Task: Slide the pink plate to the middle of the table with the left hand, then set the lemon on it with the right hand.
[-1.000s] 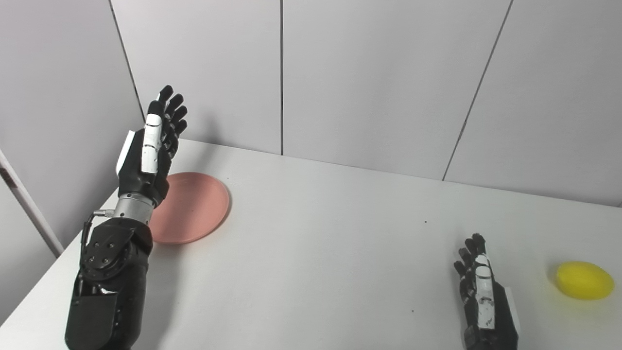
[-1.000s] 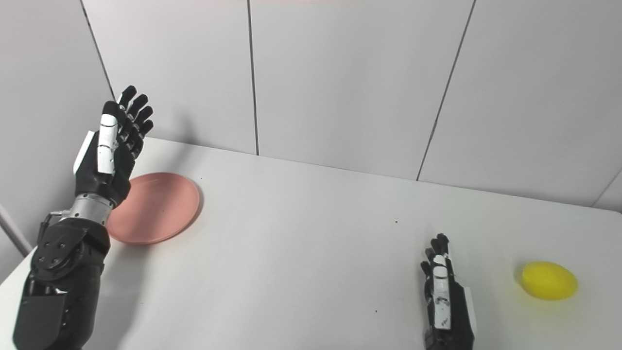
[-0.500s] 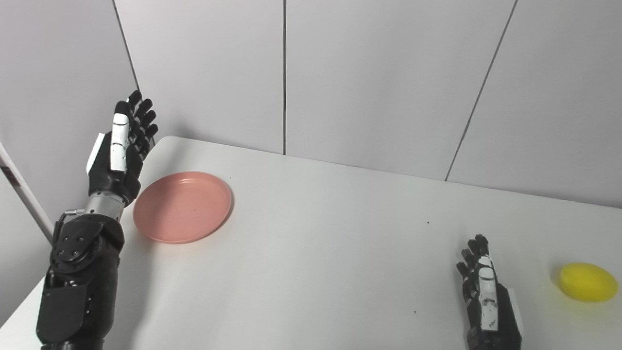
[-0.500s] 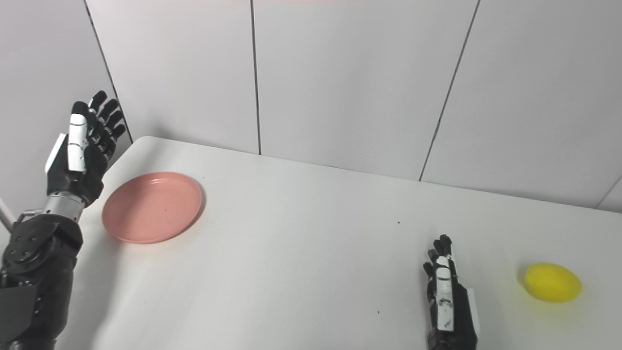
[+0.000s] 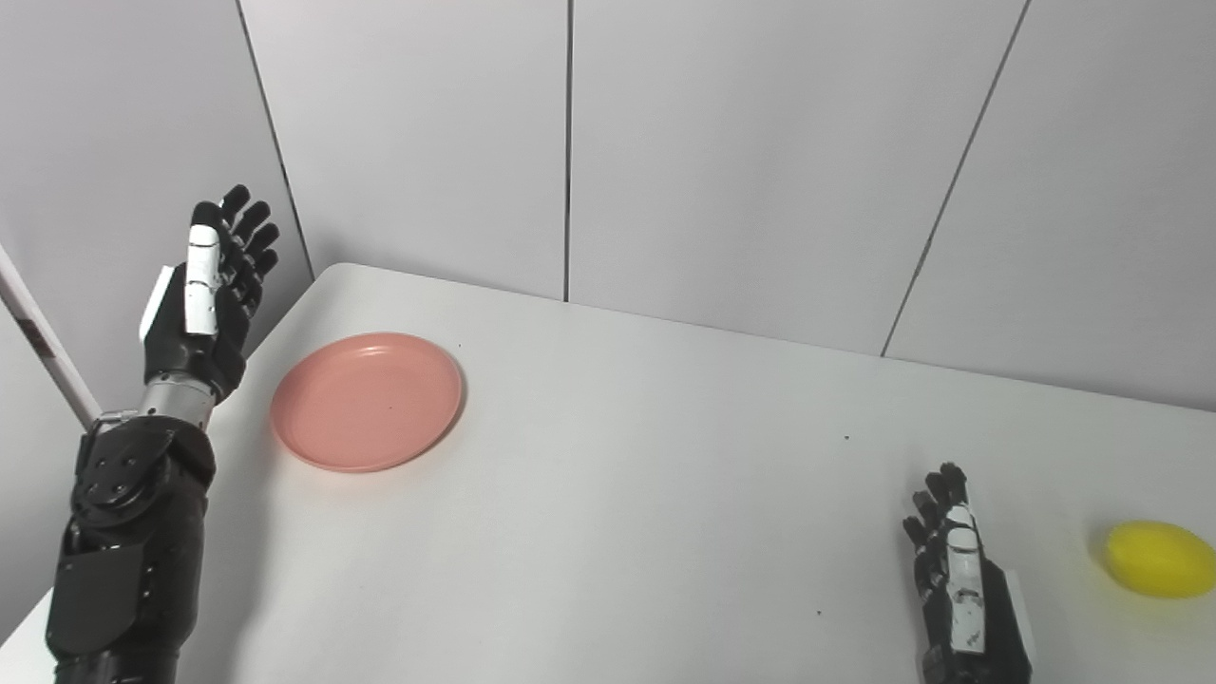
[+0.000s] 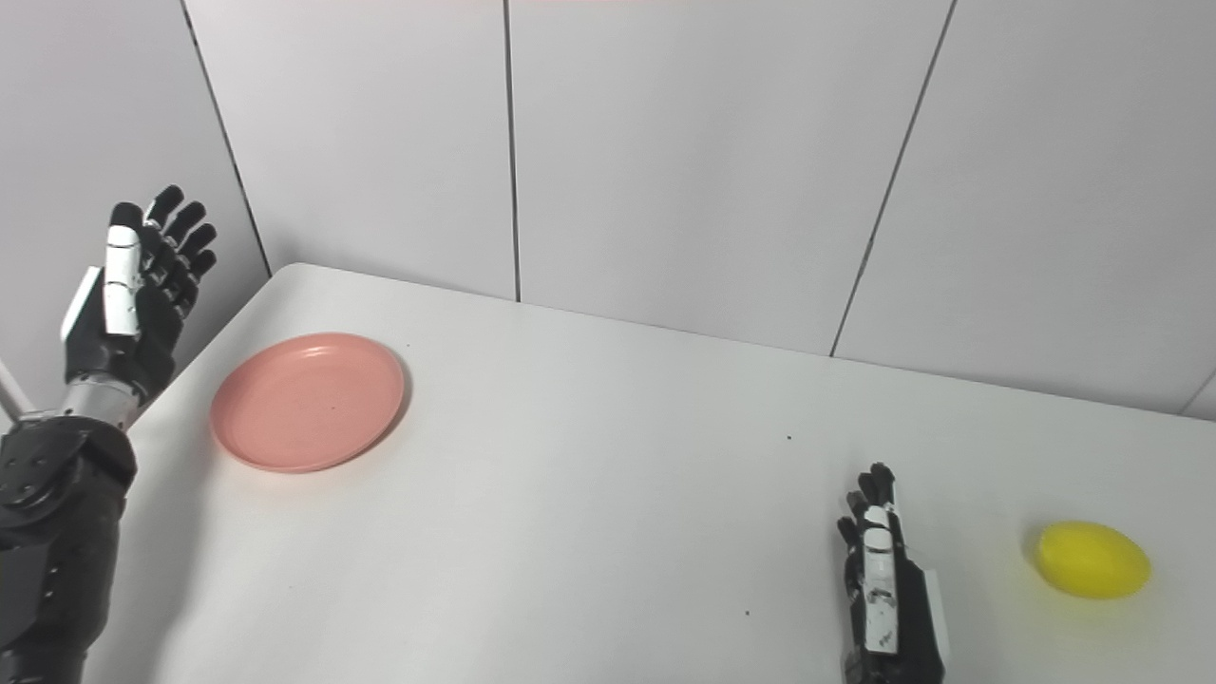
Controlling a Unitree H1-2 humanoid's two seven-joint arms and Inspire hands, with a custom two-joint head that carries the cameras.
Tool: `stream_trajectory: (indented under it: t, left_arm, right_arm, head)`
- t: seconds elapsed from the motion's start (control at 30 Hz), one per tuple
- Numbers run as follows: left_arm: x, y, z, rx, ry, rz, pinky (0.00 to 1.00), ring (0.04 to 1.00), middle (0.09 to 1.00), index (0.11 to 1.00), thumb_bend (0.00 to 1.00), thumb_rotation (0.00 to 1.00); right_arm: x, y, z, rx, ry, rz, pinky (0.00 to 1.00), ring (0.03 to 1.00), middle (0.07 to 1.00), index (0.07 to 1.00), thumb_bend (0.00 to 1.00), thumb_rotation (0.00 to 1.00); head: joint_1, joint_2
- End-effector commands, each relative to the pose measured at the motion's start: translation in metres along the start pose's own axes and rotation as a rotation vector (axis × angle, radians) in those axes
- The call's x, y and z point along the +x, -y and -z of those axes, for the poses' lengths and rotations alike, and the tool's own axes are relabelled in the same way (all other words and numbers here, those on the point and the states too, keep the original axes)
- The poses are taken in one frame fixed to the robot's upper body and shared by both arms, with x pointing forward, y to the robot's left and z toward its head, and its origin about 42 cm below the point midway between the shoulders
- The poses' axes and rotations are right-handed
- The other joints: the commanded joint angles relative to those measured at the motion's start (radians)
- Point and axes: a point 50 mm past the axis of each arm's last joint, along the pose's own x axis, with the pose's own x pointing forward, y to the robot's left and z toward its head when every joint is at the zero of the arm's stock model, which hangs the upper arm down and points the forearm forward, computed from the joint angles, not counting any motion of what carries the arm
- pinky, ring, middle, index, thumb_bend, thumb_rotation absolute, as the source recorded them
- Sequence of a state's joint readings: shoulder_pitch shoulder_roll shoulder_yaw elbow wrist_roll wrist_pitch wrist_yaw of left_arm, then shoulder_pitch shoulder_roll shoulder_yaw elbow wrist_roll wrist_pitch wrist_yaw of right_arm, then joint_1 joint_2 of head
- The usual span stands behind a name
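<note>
The pink plate (image 5: pixel 367 400) lies flat on the white table (image 5: pixel 617 494) near its far left corner. My left hand (image 5: pixel 204 294) is raised beside the table's left edge, left of the plate and apart from it, open with fingers pointing up. A yellow lemon (image 5: pixel 1159 560) rests on the table at the right edge of view. My right hand (image 5: pixel 959 579) is low near the front edge, left of the lemon and not touching it, open with straight fingers and empty.
Grey wall panels (image 5: pixel 741 161) stand right behind the table and along its left side. A pale slanted bar (image 5: pixel 43 356) shows at the far left, behind my left arm.
My left hand has swung leftward off the plate's left side to beyond the table's left edge, uncovering the whole plate. The camera has shifted a little. The right hand, plate and lemon stay put.
</note>
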State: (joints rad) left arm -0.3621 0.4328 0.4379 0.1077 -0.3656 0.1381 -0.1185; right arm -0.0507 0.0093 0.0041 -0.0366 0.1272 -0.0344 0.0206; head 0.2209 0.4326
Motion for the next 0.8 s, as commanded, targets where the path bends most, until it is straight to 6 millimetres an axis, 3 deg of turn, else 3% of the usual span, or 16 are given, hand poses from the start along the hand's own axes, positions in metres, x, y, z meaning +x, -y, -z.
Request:
stream_trajectory:
  t: [0.0, 0.77]
  left_arm:
    - [0.009, -0.010, -0.023, 0.026, 0.085, 0.000, 1.00, 0.977, 0.969, 0.956, 0.60, 1.00]
    - [0.000, -0.017, 0.009, 0.032, -0.010, -0.029, 0.99, 0.977, 0.975, 0.964, 0.58, 1.00]
  right_arm:
    - [-0.002, 0.005, -0.001, -0.005, -0.006, -0.002, 1.00, 1.000, 1.000, 1.000, 0.15, 1.00]
    - [-0.003, 0.005, -0.003, -0.008, -0.007, -0.003, 1.00, 1.000, 1.000, 1.000, 0.16, 1.00]
  head:
    - [-0.001, 0.001]
    - [-0.002, 0.007]
